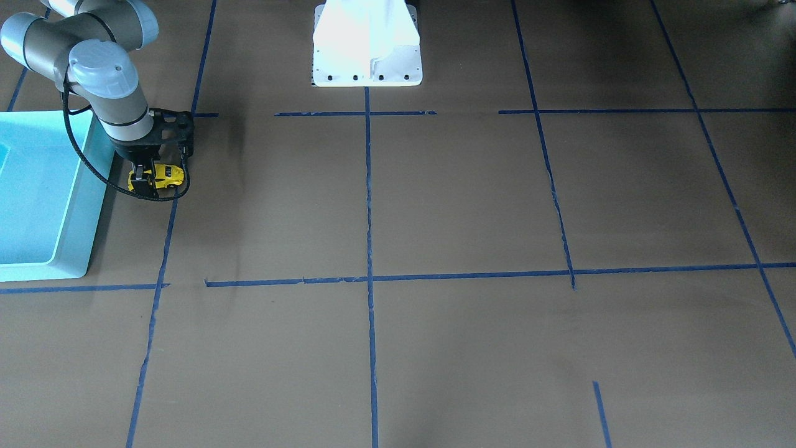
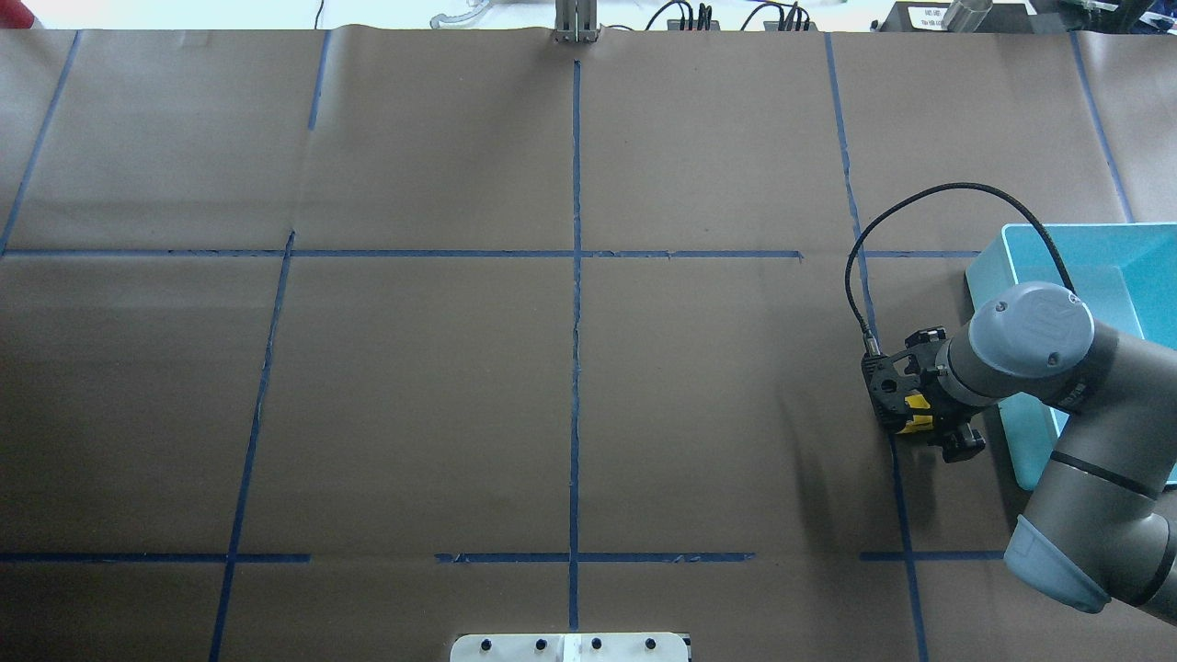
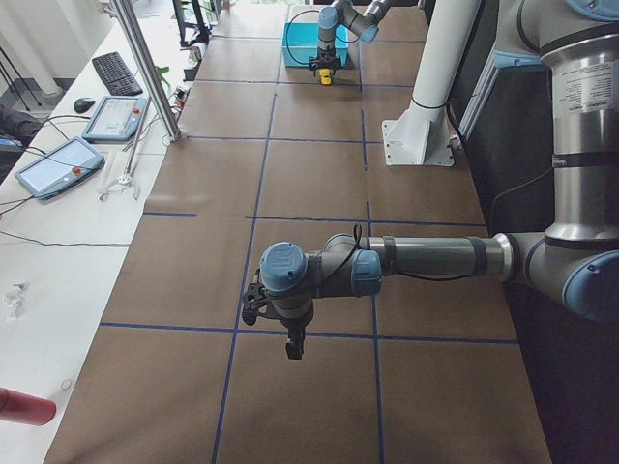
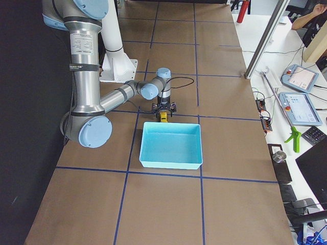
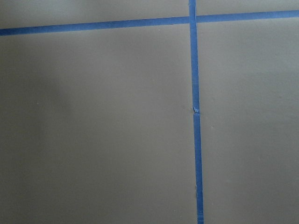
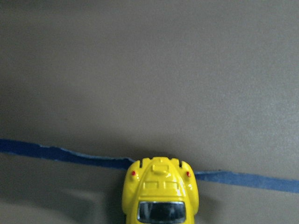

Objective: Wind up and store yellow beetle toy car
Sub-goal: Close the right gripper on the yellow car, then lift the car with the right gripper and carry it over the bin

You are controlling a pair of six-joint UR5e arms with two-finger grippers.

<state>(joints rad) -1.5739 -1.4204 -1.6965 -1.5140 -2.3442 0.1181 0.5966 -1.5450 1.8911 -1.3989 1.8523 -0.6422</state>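
Robotics lab. Table (image 2: 414, 386) papered brown, gridded in blue tape (image 2: 576, 368). Grey industrial arm (image 2: 1094, 405) over it, white pedestal (image 1: 367, 43) at the edge. Side bench (image 3: 39, 280) holds teach pendants (image 3: 58, 164), keyboard (image 3: 116, 72), cables (image 3: 39, 208).

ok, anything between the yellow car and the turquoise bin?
Only a narrow strip of brown paper, crossed by the right arm's black cable, separates the yellow beetle toy car from the turquoise bin. Front-facing view shows it.
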